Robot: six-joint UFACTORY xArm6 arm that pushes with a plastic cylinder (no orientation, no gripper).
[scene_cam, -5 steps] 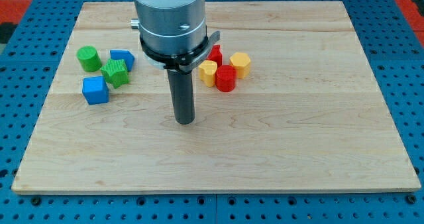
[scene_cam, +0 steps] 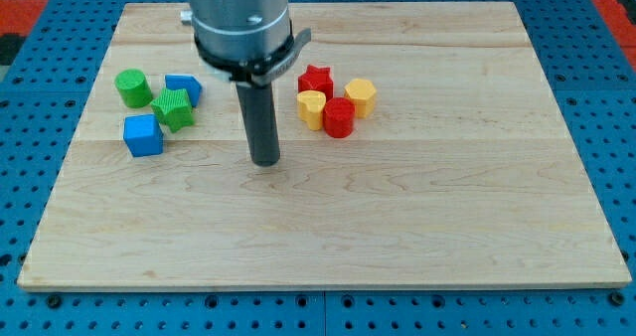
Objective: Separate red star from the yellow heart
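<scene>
The red star (scene_cam: 317, 81) sits near the middle of the wooden board (scene_cam: 447, 207), touching the yellow heart (scene_cam: 311, 107) just below it. A red cylinder (scene_cam: 339, 117) and a yellow hexagon (scene_cam: 361, 96) crowd against them on the right. My tip (scene_cam: 264, 161) rests on the board to the lower left of this cluster, a short gap from the yellow heart and touching no block.
At the view's left stand a green cylinder (scene_cam: 131, 87), a blue block (scene_cam: 184, 87), a green star-like block (scene_cam: 174, 108) and a blue cube (scene_cam: 143, 135). The arm's grey body (scene_cam: 238, 18) hangs over the board's upper middle.
My tip has moved a little up and to the view's left. The arm's body no longer covers the red star. No block has moved.
</scene>
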